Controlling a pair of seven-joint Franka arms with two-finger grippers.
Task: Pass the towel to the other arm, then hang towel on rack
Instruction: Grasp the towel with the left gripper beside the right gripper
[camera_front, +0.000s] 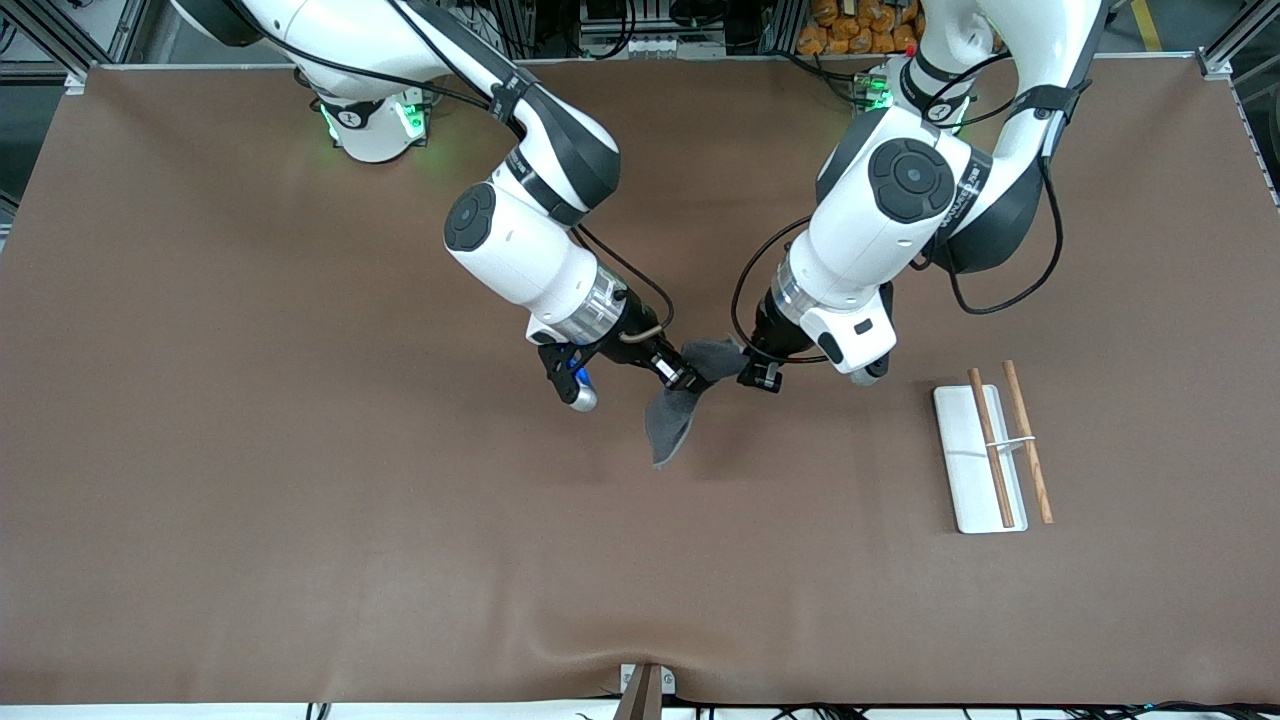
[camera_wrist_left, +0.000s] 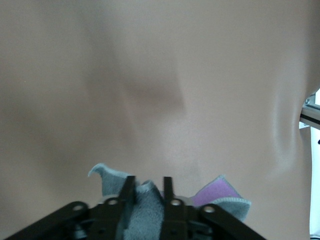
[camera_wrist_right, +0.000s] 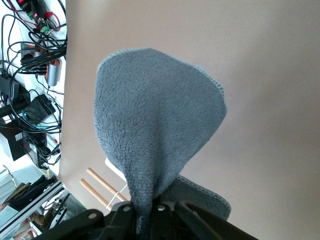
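Observation:
The dark grey towel (camera_front: 672, 418) hangs in the air over the middle of the table, pinched at one end. My right gripper (camera_front: 686, 378) is shut on it; in the right wrist view the towel (camera_wrist_right: 155, 130) spreads out from my shut right gripper (camera_wrist_right: 148, 212). My left gripper (camera_front: 754, 372) is at the towel's upper fold. In the left wrist view the left gripper (camera_wrist_left: 147, 190) is open, with a fold of towel (camera_wrist_left: 145, 212) between its fingers. The rack (camera_front: 972, 490) lies on the table toward the left arm's end, also seen in the right wrist view (camera_wrist_right: 100, 185).
The brown table cover (camera_front: 300, 480) has a raised wrinkle at the edge nearest the front camera. A metal bracket (camera_front: 645, 690) sits at that edge. Cables and clutter lie off the table past the robot bases.

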